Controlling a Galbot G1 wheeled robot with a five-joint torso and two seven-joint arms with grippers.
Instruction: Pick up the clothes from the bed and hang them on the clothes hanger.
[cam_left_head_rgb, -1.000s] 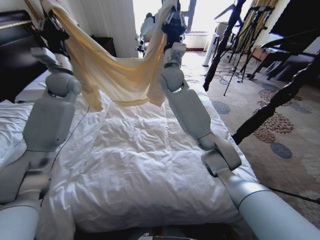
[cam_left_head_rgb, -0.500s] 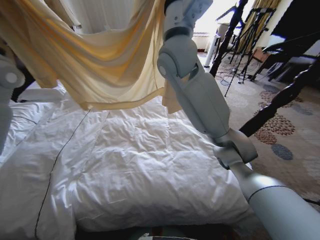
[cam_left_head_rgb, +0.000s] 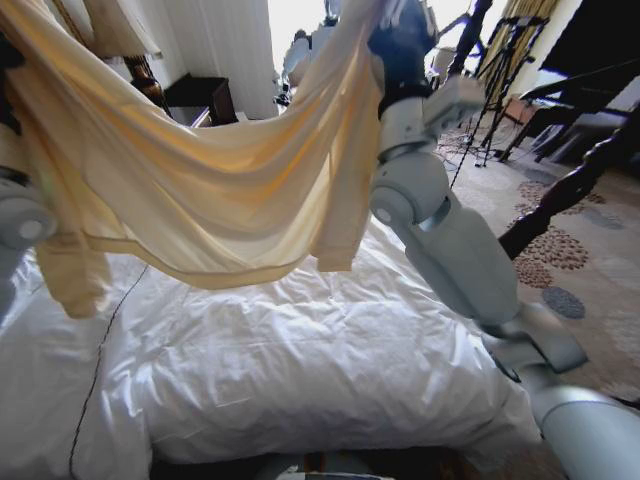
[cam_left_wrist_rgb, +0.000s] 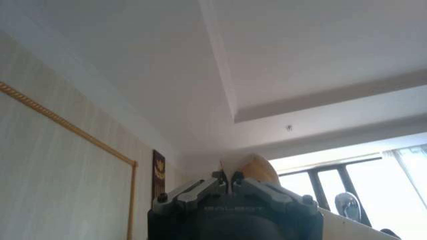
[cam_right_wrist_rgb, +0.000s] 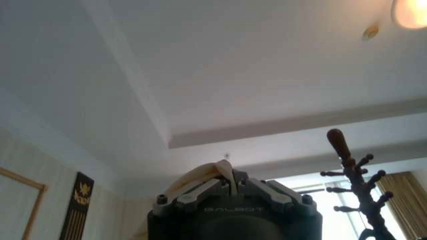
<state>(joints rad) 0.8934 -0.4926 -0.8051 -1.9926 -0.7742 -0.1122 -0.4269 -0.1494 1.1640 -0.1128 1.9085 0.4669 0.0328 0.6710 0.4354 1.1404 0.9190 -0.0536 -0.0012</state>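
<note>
Clothes (cam_left_head_rgb: 215, 190), slung above the bed (cam_left_head_rgb: 300, 370).
Left claw (cam_left_wrist_rgb: 231, 176) and right claw (cam_right_wrist_rgb: 230, 180) each clamped on a fabric fold, cloth sagging between them.

Pale cream-yellow clothes (cam_left_head_rgb: 200, 190), white wrinkled duvet on the bed (cam_left_head_rgb: 300, 370), dark wooden post (cam_left_head_rgb: 560, 195), floral-patterned carpet (cam_left_head_rgb: 590, 270)

A patterned carpet (cam_left_head_rgb: 560, 250) lies beneath black tripods (cam_left_head_rgb: 490, 70).
</note>
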